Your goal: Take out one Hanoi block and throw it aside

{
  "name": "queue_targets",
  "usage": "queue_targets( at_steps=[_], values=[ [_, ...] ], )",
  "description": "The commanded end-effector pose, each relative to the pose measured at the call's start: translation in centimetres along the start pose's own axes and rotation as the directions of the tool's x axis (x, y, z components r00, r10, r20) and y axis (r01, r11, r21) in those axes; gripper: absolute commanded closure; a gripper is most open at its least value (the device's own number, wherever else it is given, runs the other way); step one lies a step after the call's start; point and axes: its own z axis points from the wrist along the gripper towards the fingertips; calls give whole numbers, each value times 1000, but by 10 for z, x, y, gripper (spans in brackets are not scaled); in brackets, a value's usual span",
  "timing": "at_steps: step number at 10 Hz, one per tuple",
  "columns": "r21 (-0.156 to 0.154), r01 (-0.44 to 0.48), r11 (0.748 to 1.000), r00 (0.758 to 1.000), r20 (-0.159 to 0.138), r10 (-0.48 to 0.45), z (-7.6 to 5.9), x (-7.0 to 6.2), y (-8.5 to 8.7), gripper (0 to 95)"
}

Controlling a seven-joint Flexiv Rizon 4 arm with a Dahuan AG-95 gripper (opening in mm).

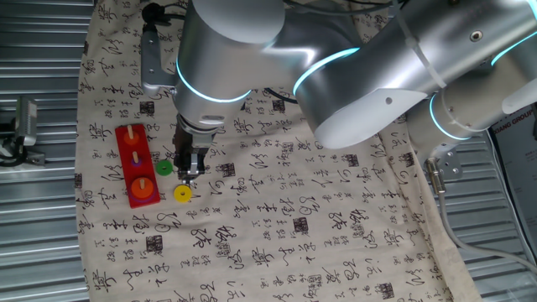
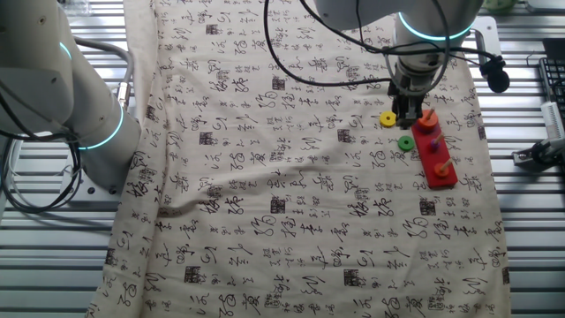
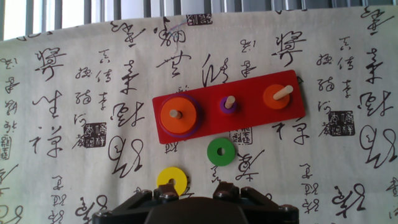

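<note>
The claw is partly open, and it hangs empty just above the yellow Hanoi block point(image 3: 171, 180), which lies loose on the bench cloth point(image 3: 323, 180) beside the green ring point(image 3: 221, 151), near the red peg board point(image 3: 245, 121), so the task looks largely done.

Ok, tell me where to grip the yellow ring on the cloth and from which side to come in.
Come straight down from above. The yellow ring lies flat on the cloth, so pinch across its rim. Keep away from its green ring side; that ring lies close by.
</note>
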Motion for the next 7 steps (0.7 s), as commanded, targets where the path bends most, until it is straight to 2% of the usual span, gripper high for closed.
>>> queue_targets(
  at_steps=[1, 7],
  values=[
    [-8, 4, 1000, 1000, 1, -4, 0, 1, 0, 570],
    [-25, 4, 1000, 1000, -1, -4, 0, 1, 0, 570]
  ],
)
